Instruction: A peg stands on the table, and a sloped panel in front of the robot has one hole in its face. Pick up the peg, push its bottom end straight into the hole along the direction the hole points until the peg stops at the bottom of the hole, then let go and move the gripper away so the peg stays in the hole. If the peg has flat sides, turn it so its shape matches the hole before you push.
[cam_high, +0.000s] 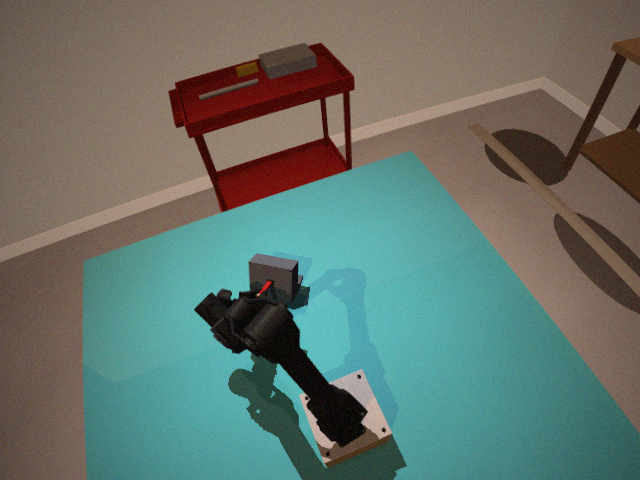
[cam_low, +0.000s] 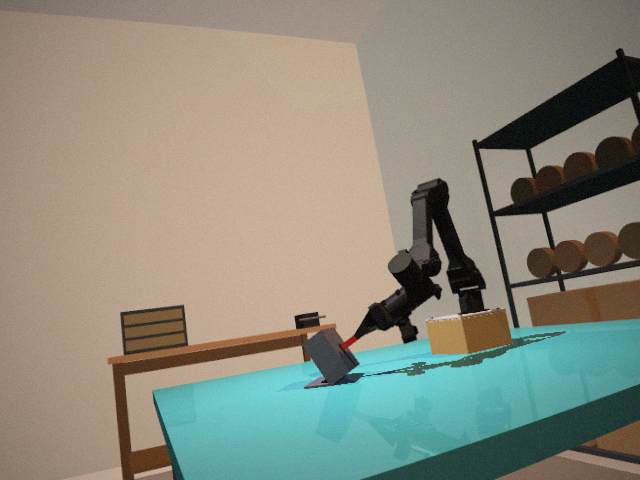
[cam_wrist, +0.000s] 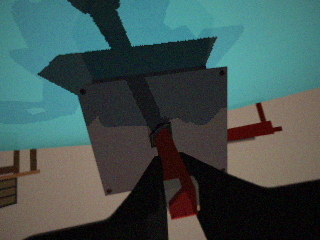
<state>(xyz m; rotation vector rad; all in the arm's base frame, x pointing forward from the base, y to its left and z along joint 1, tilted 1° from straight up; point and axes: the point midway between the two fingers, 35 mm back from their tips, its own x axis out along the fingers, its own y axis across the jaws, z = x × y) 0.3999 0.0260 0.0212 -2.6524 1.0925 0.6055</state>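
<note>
A red peg (cam_high: 266, 287) (cam_low: 348, 341) (cam_wrist: 173, 161) with flat sides is held slanting down toward the grey sloped panel (cam_high: 266, 267) (cam_low: 327, 357) (cam_wrist: 200, 145). My gripper (cam_low: 356, 336) (cam_wrist: 168, 160) is shut on the peg's upper part. In the wrist view the peg's bottom end is at the hole (cam_wrist: 154, 138), whose dark rim shows mainly on its left and top. The end appears at or just inside the opening; how deep it sits cannot be told. In the top view the fingertips are mostly hidden behind the arm.
The panel stands on the turquoise table (cam_high: 170, 289) (cam_low: 248, 423). The robot's base block (cam_high: 369, 400) (cam_low: 447, 335) is behind the gripper. A red cart (cam_high: 268, 95) stands beyond the table, and a wooden bench (cam_low: 222, 343) and black shelf (cam_low: 563, 198) stand in the background.
</note>
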